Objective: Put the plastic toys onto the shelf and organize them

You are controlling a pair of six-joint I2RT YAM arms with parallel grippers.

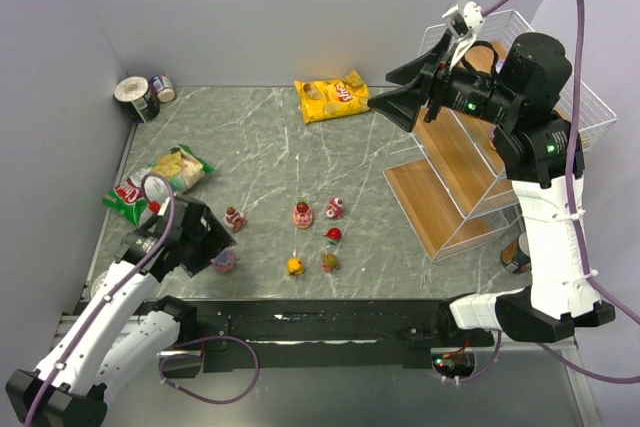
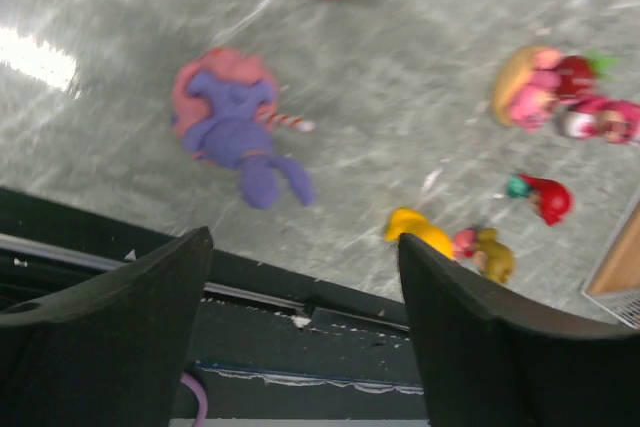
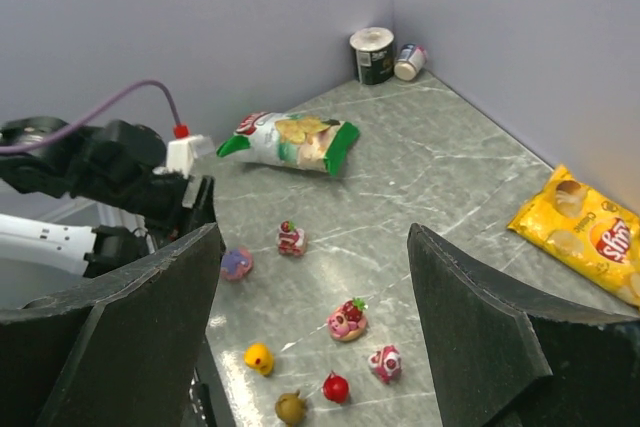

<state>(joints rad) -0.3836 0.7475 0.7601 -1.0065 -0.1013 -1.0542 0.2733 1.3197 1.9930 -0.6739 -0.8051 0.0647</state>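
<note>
Top view: left claw (image 1: 207, 239) is low over the table (image 1: 260, 147), with the purple bunny (image 1: 225, 262) just beside its tips on the near side. Reads as a line-up for a pick, since that's the nearest toy to that claw. Jaws not readable here; the wrist body covers them. Right claw (image 1: 400, 99) hangs high and carries nothing, shelf (image 1: 450, 187) under and behind it. Probably parked out of the way. 5 small toys (image 1: 302, 213) sit between the 2 claws, well apart from both. Red cake toy (image 1: 236, 219) is near the left claw. The right arm hides the upper shelf boards; the boards that show carry no toy.

Left wrist: jaws spread, nothing between the fingers (image 2: 130, 337), so released. Bunny is ahead of the tips, nearer the left finger, not touching. Motion blur makes its pose hard to call. Yellow toy (image 2: 415, 230) and olive toy (image 2: 495, 252) are ahead of the right finger. Red cake toy is cut off at the top edge, shelf corner at the right edge.

Right wrist: jaws spread, empty. Toys are far below, framed between its fingers. Shelf is out of frame. Green bag (image 3: 290, 142) and yellow bag (image 3: 580, 232) are far ahead, not targets.
</note>
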